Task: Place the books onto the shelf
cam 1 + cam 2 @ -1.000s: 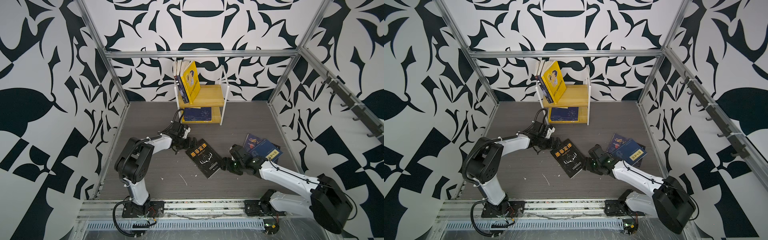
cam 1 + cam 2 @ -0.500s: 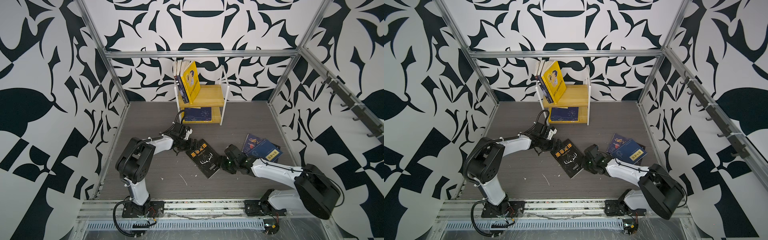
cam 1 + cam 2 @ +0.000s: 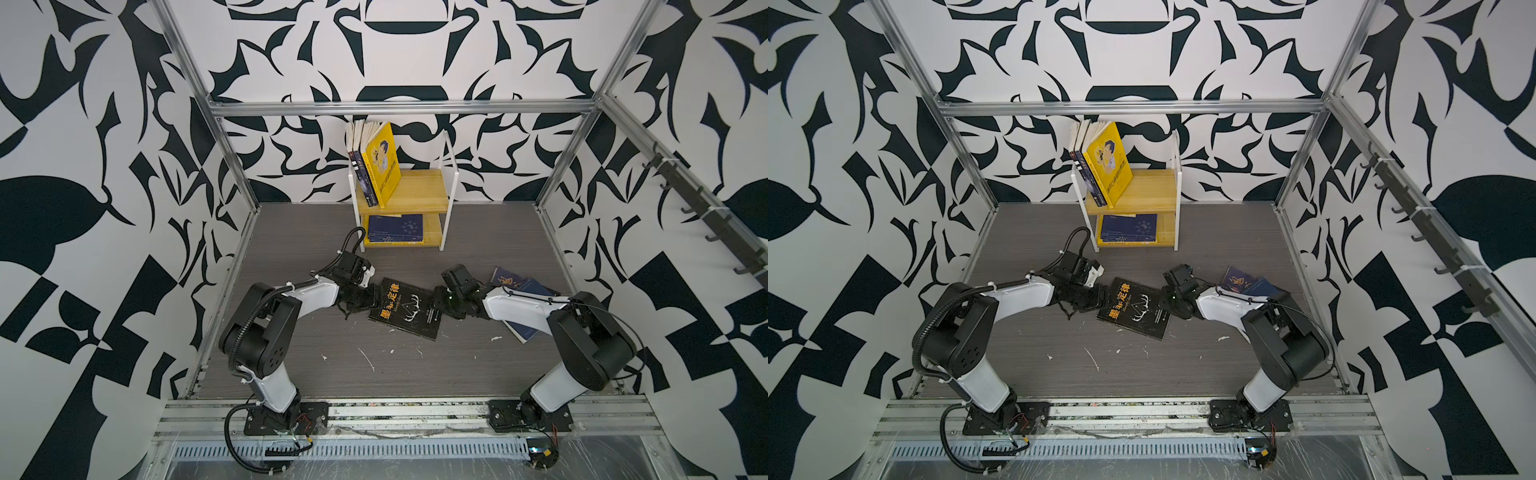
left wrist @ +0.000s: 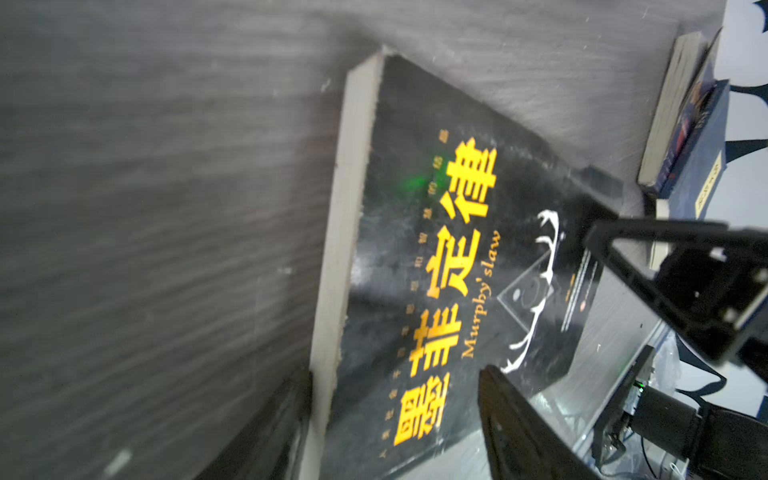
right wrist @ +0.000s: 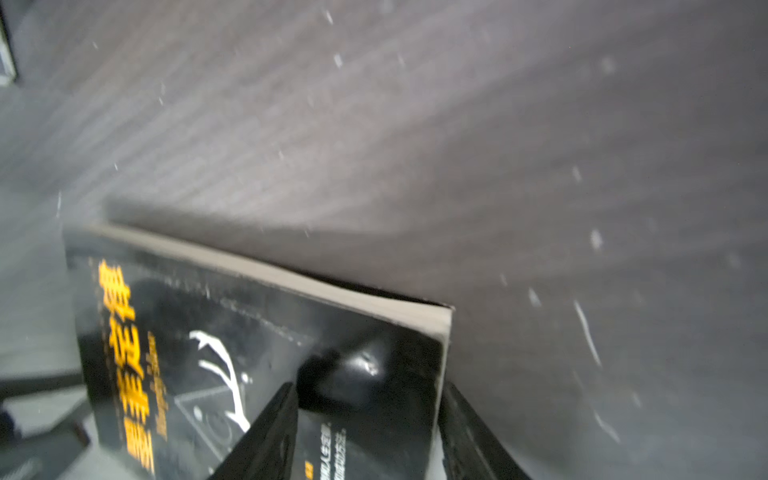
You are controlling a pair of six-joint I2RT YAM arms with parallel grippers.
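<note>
Both arms are extended low and forward from their bases, and the forearms are angled inward toward each other. The left arm [image 3: 307, 296] is bent sharply at the elbow, and the left gripper [image 3: 369, 297] is held close to the surface. The right arm [image 3: 519, 305] is folded likewise, and the right gripper [image 3: 436, 301] is pointed at the left one. On each gripper the jaws are set apart across an edge of the black book [image 3: 405, 307]: one finger is placed beside the page edge, the other over the cover.

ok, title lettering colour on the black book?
Golden-yellow on the black book, clearest in the left wrist view.
</note>
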